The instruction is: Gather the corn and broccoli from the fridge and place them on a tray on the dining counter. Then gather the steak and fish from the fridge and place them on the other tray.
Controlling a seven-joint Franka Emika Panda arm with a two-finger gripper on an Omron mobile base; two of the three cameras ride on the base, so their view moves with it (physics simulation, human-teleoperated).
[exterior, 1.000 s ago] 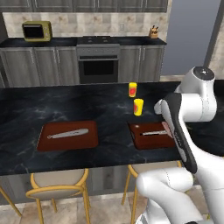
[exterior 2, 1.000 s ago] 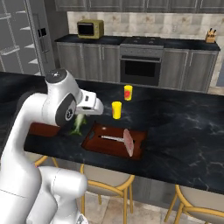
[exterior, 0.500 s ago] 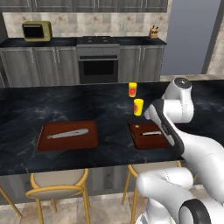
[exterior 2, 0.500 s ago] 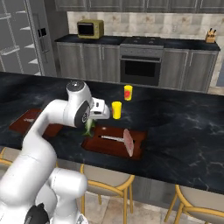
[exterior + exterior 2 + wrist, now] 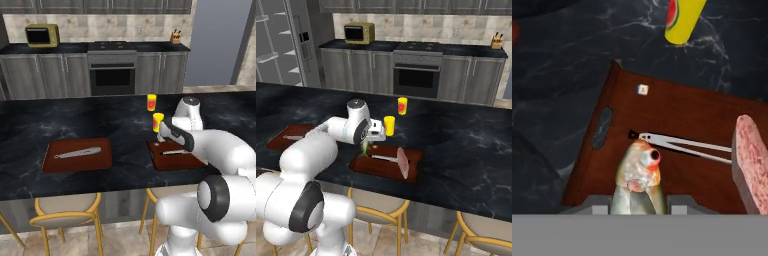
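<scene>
My gripper (image 5: 637,204) is shut on the fish (image 5: 637,175), a pale greenish fish with a red eye that hangs head-down just above the near-left part of a brown tray (image 5: 677,115). The pinkish-red steak (image 5: 752,165) lies on that tray's right side, beside a thin metal utensil (image 5: 687,145). From the right base view, the fish (image 5: 366,146) dangles under the gripper (image 5: 372,136) over the tray (image 5: 381,169), with the steak (image 5: 402,162) to its right. A second brown tray (image 5: 77,156) sits further left on the dining counter (image 5: 100,120). The corn and broccoli are out of view.
Two yellow cups with red labels (image 5: 158,121) (image 5: 151,102) stand just behind the right tray. The grey fridge (image 5: 281,45) is at the far left of the right base view. Yellow-framed stools (image 5: 65,215) sit under the counter edge. An oven (image 5: 112,75) is behind.
The arm has shifted a little and lowered, bringing the held fish from over the counter just left of the right tray to just over that tray. Trays, steak and cups stayed put.
</scene>
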